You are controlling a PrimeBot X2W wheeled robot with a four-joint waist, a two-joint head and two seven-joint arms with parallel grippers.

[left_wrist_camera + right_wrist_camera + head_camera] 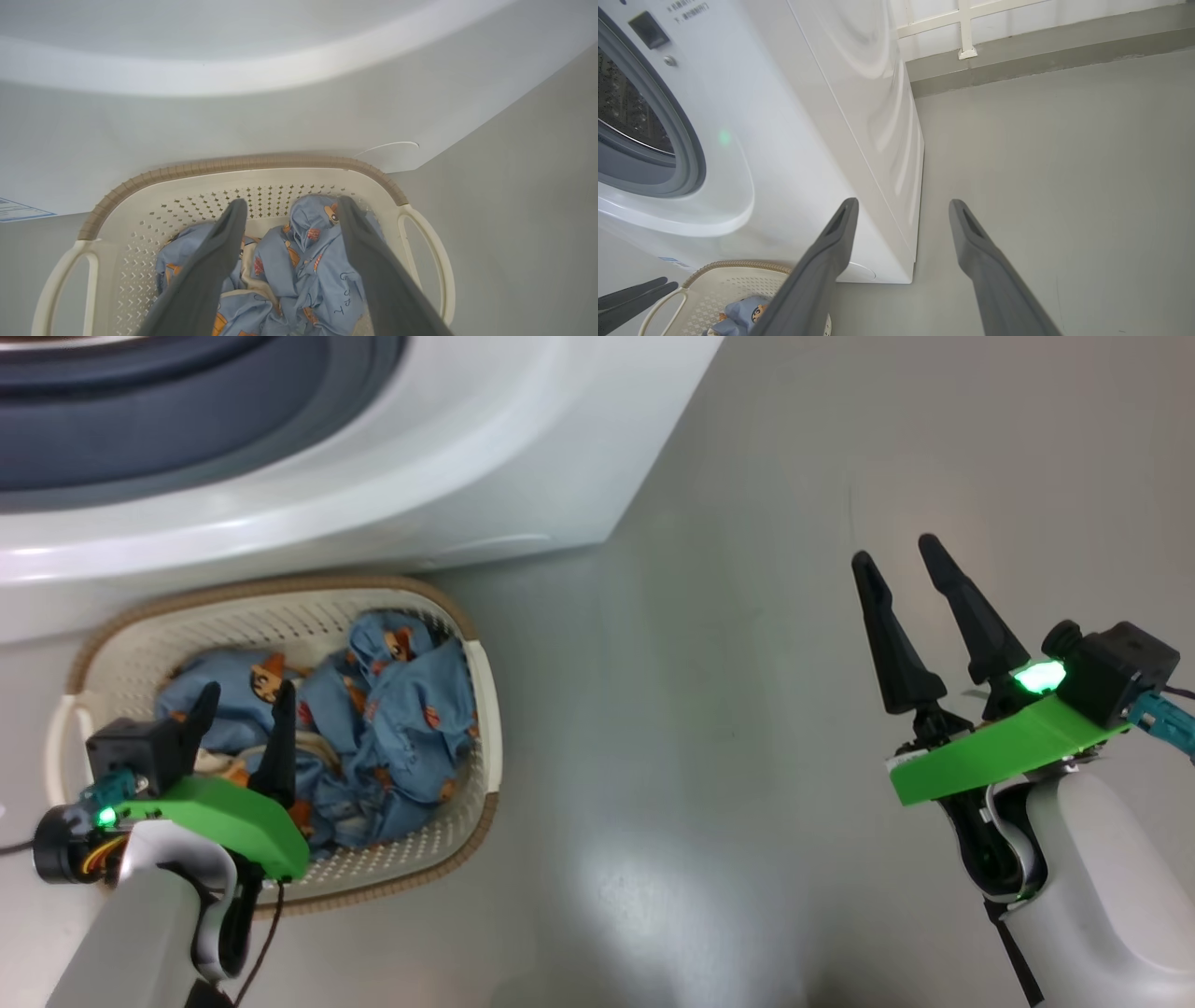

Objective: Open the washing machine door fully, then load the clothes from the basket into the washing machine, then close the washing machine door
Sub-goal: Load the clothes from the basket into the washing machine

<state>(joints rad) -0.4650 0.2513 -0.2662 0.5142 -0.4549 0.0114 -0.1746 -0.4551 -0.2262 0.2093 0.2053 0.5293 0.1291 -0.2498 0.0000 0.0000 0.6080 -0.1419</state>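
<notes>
Lower left, left gripper (248,689) spread over clothes (411,709) within the basket (280,586) rim; right gripper (894,549) spread, empty, over bare floor (728,691).

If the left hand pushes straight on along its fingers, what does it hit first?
The left hand would most likely meet the clothes heaped in the basket first. Depth is unclear; a shallower line could reach the basket's far wall instead.
</notes>
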